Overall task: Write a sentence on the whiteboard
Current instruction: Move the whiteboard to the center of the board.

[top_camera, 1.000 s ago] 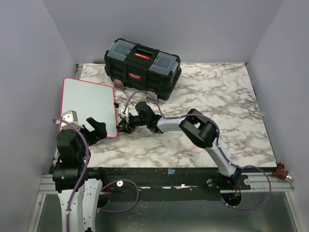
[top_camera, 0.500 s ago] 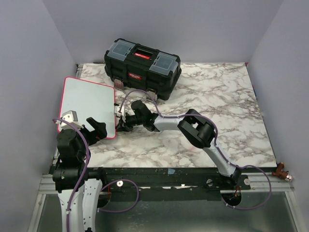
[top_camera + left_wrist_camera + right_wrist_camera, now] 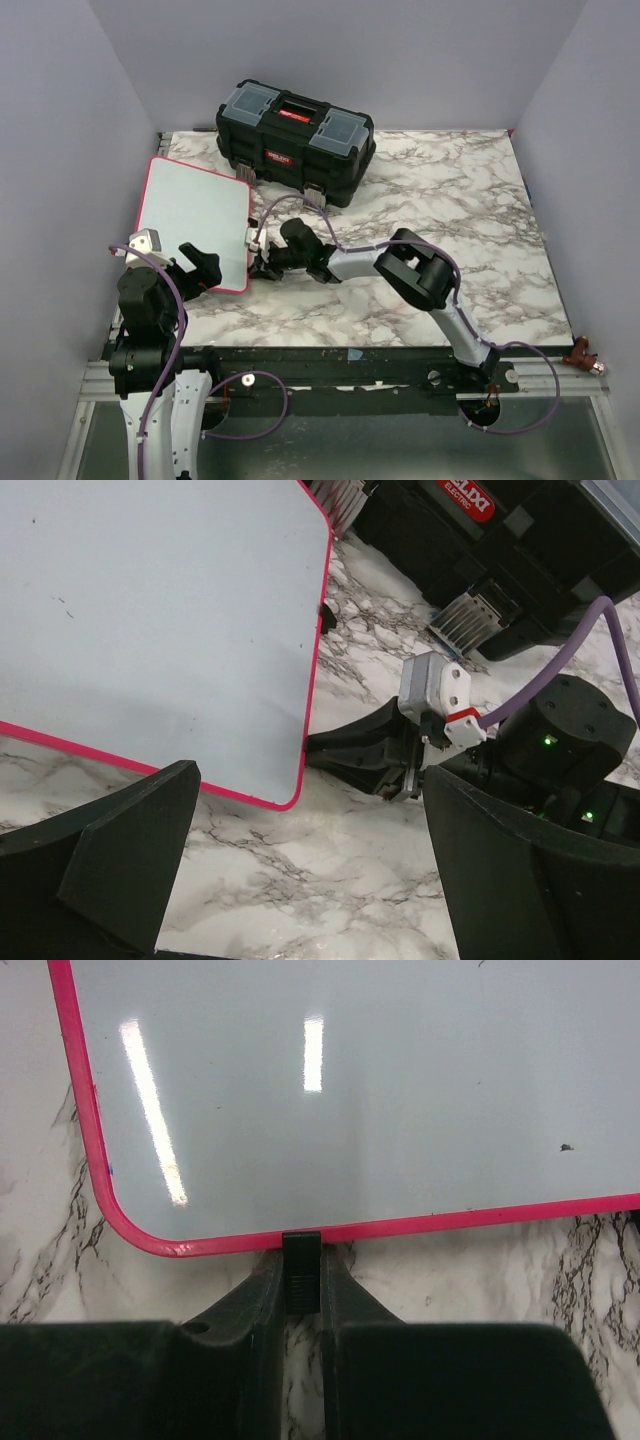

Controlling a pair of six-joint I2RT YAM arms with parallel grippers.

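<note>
Pinching the pink rim of the whiteboard (image 3: pixel 195 220) close to its near right corner with the right gripper (image 3: pixel 301 1252), fingers pressed together on the edge; lying toward the left side of the marble worktop (image 3: pixel 450 200), near the black toolbox (image 3: pixel 295 140), glossy white face up; hovering over the board's near left corner with the left gripper (image 3: pixel 178 258) spread wide, touching nothing.

black toolbox (image 3: pixel 540 550), red label (image 3: pixel 466 496) reading "ELIXI"

The whiteboard (image 3: pixel 350 1080) has a glossy, smooth face; the table (image 3: pixel 450 200) looks marble-patterned; the toolbox (image 3: pixel 295 125) is black plastic.
</note>
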